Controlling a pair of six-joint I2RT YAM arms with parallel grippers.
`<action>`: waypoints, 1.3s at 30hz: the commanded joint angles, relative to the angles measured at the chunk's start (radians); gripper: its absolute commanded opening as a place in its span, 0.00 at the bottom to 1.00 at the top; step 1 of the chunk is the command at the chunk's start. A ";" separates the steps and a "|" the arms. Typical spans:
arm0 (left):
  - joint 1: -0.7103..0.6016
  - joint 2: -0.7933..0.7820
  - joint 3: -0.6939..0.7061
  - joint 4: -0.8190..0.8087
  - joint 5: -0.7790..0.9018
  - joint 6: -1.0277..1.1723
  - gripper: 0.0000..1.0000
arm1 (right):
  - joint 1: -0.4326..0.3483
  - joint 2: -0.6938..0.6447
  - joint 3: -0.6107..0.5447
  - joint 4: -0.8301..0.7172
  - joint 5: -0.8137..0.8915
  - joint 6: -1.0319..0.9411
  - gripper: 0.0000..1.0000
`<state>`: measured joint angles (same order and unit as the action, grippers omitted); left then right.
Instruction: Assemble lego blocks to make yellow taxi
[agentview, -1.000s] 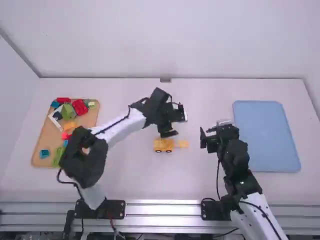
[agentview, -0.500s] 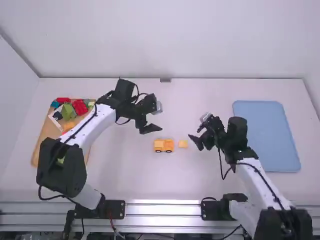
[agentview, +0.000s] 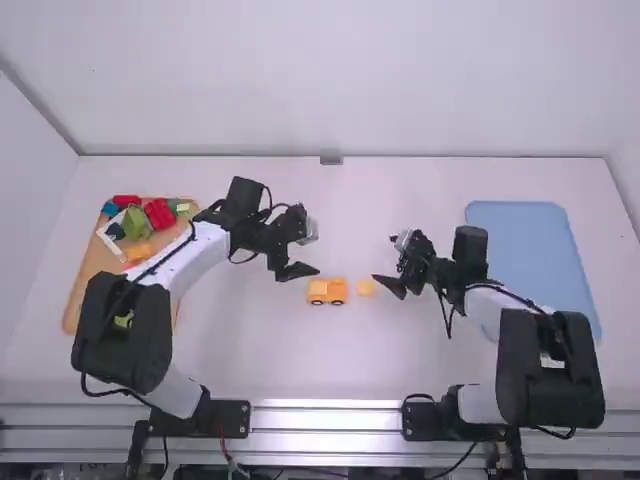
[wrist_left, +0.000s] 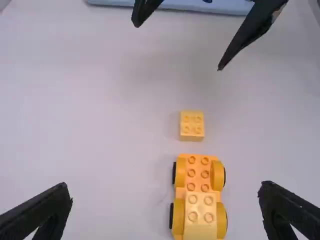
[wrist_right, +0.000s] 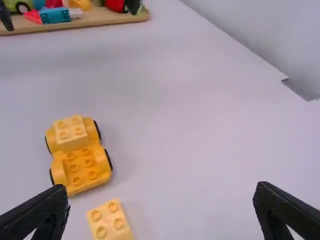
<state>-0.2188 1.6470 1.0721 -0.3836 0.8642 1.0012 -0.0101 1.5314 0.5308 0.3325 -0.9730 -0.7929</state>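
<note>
Black left gripper (wrist_left: 164, 192) and black right gripper (wrist_right: 159, 192) are open. Stacking seems in hand; next must grasp square yellow plastic block (agentview: 366, 288), three o'clock from yellow wheeled plastic car (agentview: 327, 292).

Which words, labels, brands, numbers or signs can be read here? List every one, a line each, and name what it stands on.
None: no text can be read.
Wheeled yellow build: studs, no readable text.
Loose yellow block: none readable.
Blue tray: none readable.
Blocks on the tan board: any marks are too small to make out.
</note>
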 joint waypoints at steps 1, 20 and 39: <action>0.003 0.006 -0.026 0.000 0.015 0.018 0.99 | 0.029 0.008 0.039 -0.017 0.014 -0.008 0.99; 0.004 0.006 -0.356 0.583 0.090 -0.152 0.99 | 0.076 0.306 0.212 -0.289 -0.025 -0.341 0.99; -0.004 0.006 -0.357 0.592 0.093 -0.167 0.99 | 0.044 0.569 0.354 -0.491 -0.127 -0.688 0.94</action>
<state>-0.2199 1.6474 0.7197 0.2073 0.9321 0.8360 0.0261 2.0815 0.8703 -0.1570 -1.0718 -1.4456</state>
